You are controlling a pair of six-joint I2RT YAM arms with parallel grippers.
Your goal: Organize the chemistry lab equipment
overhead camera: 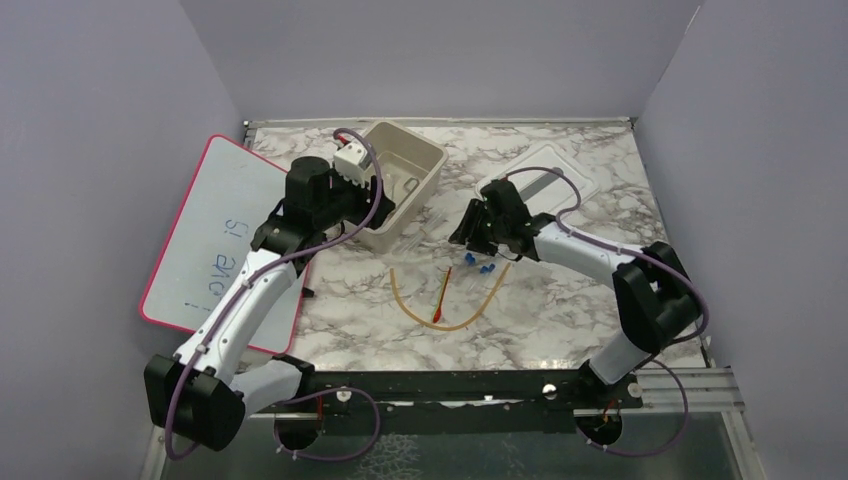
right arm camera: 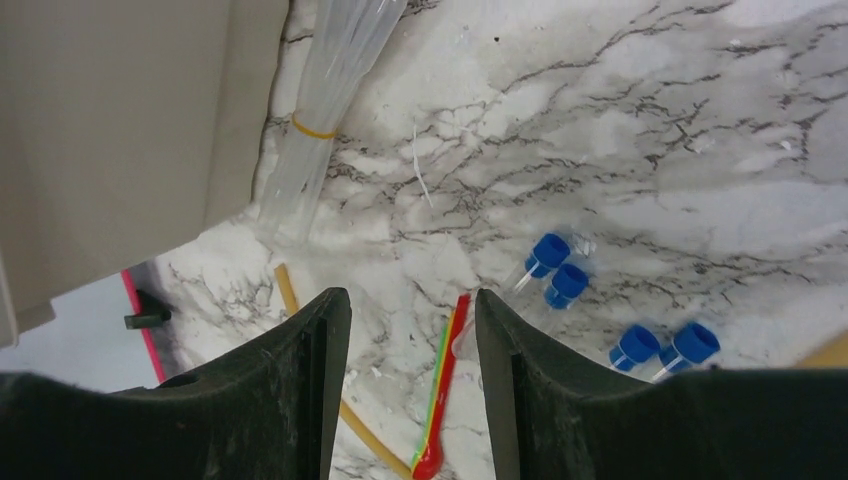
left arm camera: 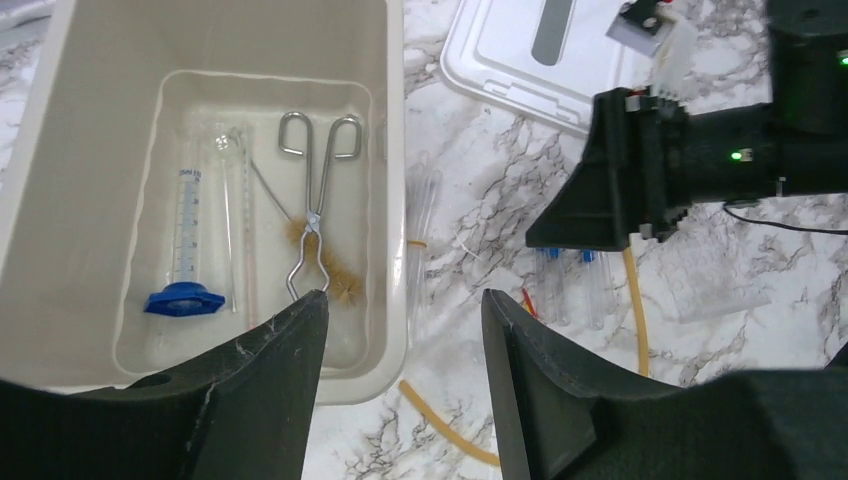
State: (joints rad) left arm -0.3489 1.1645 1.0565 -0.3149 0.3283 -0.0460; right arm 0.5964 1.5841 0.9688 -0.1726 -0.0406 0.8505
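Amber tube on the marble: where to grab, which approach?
Probably the limb nearer the tub, straight from above, jaws across it. The amber tube lies flat in a U. That limb has bare marble both sides, while the red-tipped dropper ends at the bend and the blue-capped tubes crowd the other end.

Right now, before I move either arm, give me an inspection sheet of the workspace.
Surface: marble table, no spills seen.
Job's things: tongs, brush and blue-based cylinder lie in the tub. On the table lie the amber tube, dropper, four blue-capped tubes and a banded bundle of clear tubes.
Clutter: whiteboard at left, partly under the left arm; lid beyond the right arm.
Grippers: left gripper open, empty, over the tub's wall; right gripper open, empty, over the dropper.
Cables: purple cables run along both arms; no snag seen.
Surroundings: lavender walls on three sides.
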